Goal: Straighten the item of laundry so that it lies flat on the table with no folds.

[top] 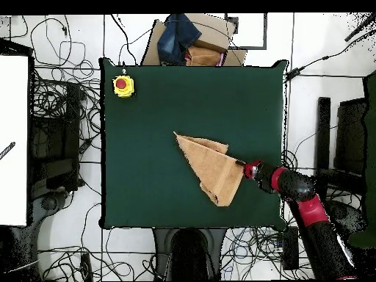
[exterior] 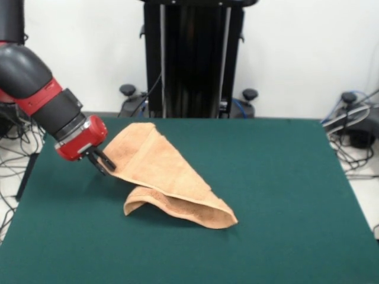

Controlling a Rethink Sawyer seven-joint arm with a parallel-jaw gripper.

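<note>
Gripper [exterior: 102, 162] on red-black arm appears clamped on edge of peach-orange terry towel [exterior: 163, 171], which lies folded, triangular, mid dark green felt table [exterior: 284, 189]. Risk: thin edge bite slips, or pull drags whole bundle, folds remaining

A yellow box with a red emergency-stop button [top: 123, 85] sits on the desk at the corner that lies top left in the overhead view. Beyond the desk's top edge in that view, a cardboard box [top: 197, 45] stands on the floor with dark blue cloth [top: 178, 37] on it. Tangled black cables [top: 62, 110] cover the floor along the left edge. A black upright column [exterior: 192, 59] rises behind the desk's far edge in the front view.
</note>
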